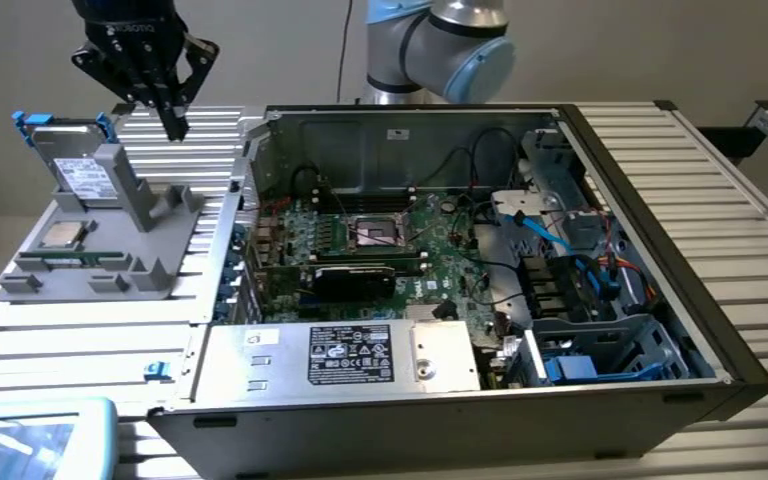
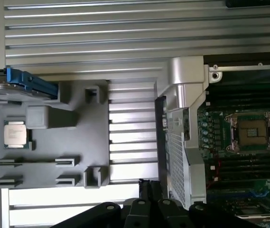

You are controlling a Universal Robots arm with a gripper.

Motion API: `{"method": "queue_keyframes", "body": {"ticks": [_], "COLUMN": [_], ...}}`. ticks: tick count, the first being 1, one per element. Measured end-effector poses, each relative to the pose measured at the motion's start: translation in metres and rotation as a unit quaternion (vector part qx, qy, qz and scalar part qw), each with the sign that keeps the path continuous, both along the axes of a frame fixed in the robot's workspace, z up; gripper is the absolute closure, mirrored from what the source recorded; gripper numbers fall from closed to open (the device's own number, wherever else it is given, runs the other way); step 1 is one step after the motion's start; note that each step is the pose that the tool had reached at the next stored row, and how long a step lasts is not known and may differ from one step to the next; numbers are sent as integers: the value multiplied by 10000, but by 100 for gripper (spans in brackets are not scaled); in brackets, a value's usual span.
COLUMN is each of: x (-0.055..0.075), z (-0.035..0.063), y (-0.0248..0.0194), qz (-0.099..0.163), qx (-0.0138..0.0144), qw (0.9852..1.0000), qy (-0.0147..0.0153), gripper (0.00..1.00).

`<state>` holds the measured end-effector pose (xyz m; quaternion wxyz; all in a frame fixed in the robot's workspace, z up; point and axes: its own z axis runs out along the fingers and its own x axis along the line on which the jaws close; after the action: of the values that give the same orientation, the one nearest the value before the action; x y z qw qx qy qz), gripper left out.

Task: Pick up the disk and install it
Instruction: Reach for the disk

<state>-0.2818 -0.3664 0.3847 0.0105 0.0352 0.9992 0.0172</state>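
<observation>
Disk (image 1: 75, 168) stands on edge in grey holder (image 1: 104, 272), at the exterior view's left of the open PC case (image 1: 357, 135), label facing near side. Judgement: stiff metal, fairly heavy for its size, shock-sensitive. Flat faces prob. slippery, so grip across top edge by blue carrier frame (image 1: 20, 122), not on label. Gripper (image 1: 173, 128) hangs above disk & just to the exterior view's right, not touching. Fingers pinched together w/ nothing between.

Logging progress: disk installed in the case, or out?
Out. The disk stands on edge in the grey fixture, beside the open case.
</observation>
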Motion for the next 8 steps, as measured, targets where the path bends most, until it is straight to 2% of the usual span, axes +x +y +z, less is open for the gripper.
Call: {"method": "queue_keyframes", "body": {"ticks": [8], "x": [-330], "z": [0], "y": [143], "qz": [0], "qx": [-3], "qw": [10000], "qy": [0], "gripper": [89]}}
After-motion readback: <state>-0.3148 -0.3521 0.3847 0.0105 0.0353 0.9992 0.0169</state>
